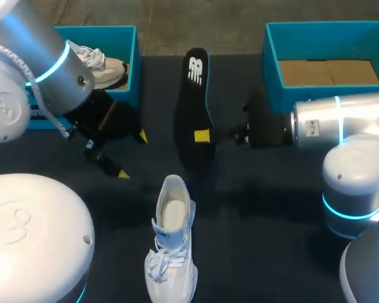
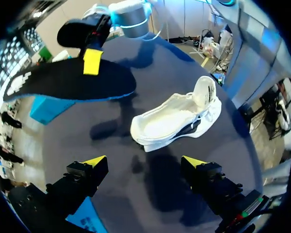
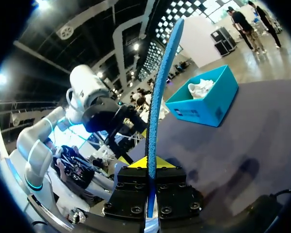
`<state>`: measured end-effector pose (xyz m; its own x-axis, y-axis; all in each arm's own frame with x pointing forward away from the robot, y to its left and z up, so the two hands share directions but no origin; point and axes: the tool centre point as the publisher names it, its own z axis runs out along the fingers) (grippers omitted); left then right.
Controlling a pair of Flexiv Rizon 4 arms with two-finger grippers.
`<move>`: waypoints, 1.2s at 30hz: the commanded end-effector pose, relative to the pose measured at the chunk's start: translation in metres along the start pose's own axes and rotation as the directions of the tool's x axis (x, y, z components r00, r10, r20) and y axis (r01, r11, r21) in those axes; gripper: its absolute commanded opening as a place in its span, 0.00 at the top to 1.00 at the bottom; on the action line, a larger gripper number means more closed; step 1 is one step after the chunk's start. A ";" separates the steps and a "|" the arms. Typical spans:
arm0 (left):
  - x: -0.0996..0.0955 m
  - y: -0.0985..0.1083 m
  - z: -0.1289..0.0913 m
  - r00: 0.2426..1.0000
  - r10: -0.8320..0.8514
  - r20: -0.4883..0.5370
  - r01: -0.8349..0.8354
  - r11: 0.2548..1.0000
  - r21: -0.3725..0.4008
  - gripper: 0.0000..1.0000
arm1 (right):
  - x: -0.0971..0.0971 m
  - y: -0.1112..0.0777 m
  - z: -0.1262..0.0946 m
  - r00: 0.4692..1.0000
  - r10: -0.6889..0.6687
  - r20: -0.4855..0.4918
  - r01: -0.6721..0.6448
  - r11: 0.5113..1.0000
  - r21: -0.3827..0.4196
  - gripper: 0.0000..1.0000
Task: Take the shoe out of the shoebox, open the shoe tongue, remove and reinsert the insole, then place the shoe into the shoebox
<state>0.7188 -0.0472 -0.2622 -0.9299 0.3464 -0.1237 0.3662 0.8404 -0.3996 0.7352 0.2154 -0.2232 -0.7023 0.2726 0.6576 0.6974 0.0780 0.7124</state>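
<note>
The insole [image 1: 194, 107] — pinched by right gripper [image 1: 202, 136]
Near it the white sneaker [image 1: 170, 252], mouth facing, axes roughly in line; left gripper [image 1: 132, 154] spread.

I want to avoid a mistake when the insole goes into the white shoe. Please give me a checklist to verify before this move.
1. Right gripper shut on insole: ok.
2. Shoe upright, opening facing up: ok.
3. Left gripper open and apart from shoe: ok.
4. Shoe held steady by left gripper: not ok.
5. Tongue pulled open far enough: cannot tell.
</note>
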 end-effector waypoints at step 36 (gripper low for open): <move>0.024 0.024 0.063 0.999 0.028 -0.045 -0.030 0.999 -0.035 0.00 | -0.001 -0.050 0.029 0.990 -0.072 -0.123 0.059 0.993 -0.103 1.00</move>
<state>0.7017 -0.0483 -0.3206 -0.9198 0.3826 -0.0874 0.3889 0.8590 -0.3331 0.7080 0.2369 -0.2599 -0.7600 0.1527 0.6317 0.6430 0.0352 0.7651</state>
